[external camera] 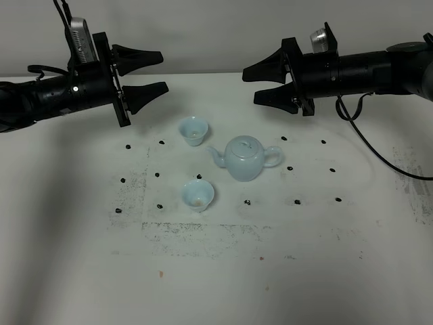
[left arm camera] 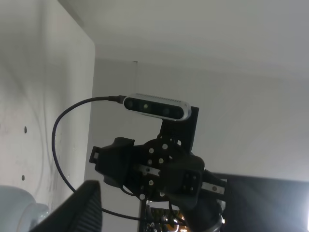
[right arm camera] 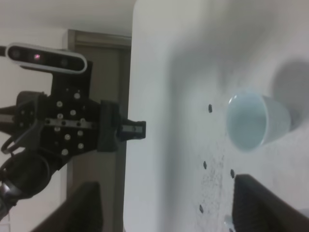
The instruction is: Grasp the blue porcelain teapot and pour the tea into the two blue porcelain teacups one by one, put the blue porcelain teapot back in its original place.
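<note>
Black two-fingered right hand point(external camera: 252, 85) is hanging above the white worktop point(external camera: 304, 271), fingers spread wide, pinching nothing. The black left hand point(external camera: 164, 72) is likewise spread and empty.

The round-bellied pale sky-blue glazed porcelain teapot point(external camera: 243, 159) is standing upright just below the right hand, its loop handle point(external camera: 274, 156) facing that arm. Its spout is pointing between the far small blue teacup point(external camera: 193, 130) and the near small blue teacup point(external camera: 197, 194).

Judging: the glaze is probably making it slippery. It is looking brittle, and weighty if full. The loop handle is offering the surest hold.

No brand or writing is showing.
</note>
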